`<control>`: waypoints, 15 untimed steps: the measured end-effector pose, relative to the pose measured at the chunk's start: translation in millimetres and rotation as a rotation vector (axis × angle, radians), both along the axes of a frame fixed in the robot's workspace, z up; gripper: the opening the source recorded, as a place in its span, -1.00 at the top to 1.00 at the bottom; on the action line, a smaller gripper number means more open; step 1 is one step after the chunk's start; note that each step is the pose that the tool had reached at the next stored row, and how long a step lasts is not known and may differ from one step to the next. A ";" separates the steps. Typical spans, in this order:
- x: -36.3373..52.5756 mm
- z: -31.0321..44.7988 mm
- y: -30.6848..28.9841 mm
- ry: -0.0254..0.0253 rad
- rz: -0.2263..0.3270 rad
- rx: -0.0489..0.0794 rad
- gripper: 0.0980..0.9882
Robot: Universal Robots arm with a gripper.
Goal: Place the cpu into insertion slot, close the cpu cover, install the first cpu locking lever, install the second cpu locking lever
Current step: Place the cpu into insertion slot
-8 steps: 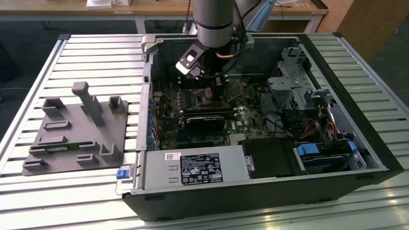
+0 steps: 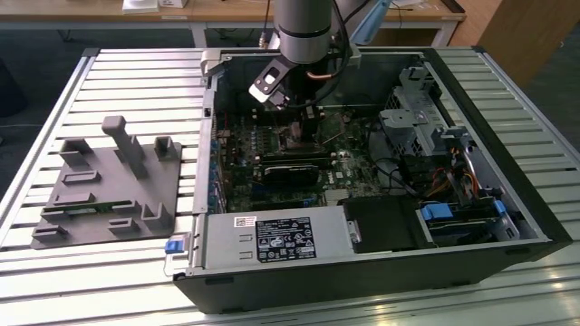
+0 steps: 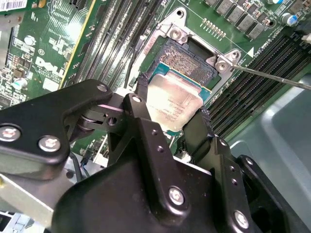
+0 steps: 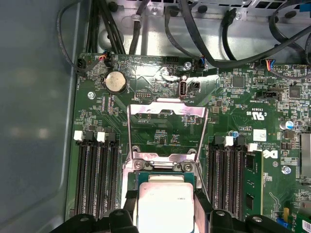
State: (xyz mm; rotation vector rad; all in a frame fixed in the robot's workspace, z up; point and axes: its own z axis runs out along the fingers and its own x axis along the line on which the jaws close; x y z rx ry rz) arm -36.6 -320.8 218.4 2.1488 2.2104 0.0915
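Observation:
In both wrist views my gripper (image 3: pixel 171 105) (image 4: pixel 165 206) is shut on the cpu (image 3: pixel 179 96) (image 4: pixel 165 191), a flat square chip with a grey metal face, one black finger (image 3: pixel 141 92) on each side. The chip hangs over the near part of the insertion slot (image 3: pixel 188 59), whose dark pin field with a silvery rim still shows beyond it. I cannot tell if chip and slot touch. The cpu cover (image 4: pixel 167 108), a thin metal frame, stands swung open behind the slot. A thin lever rod (image 3: pixel 272 77) sticks out beside the slot. In the exterior view the gripper (image 2: pixel 303 115) reaches into the open case above the slot (image 2: pixel 293 141).
Black memory slots (image 4: pixel 95 170) (image 4: pixel 226 170) flank the socket. Cables (image 4: pixel 218 29) run along the case wall behind the board. A black block (image 2: pixel 295 170), a power supply (image 2: pixel 272 238) and drive cages (image 2: pixel 426 129) crowd the case. A grey fixture (image 2: pixel 109 183) lies on the slatted table at the exterior view's left.

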 end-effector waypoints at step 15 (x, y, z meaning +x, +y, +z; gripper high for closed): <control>0.0 4.0 0.0 0.0000 0.000 0.000 0.00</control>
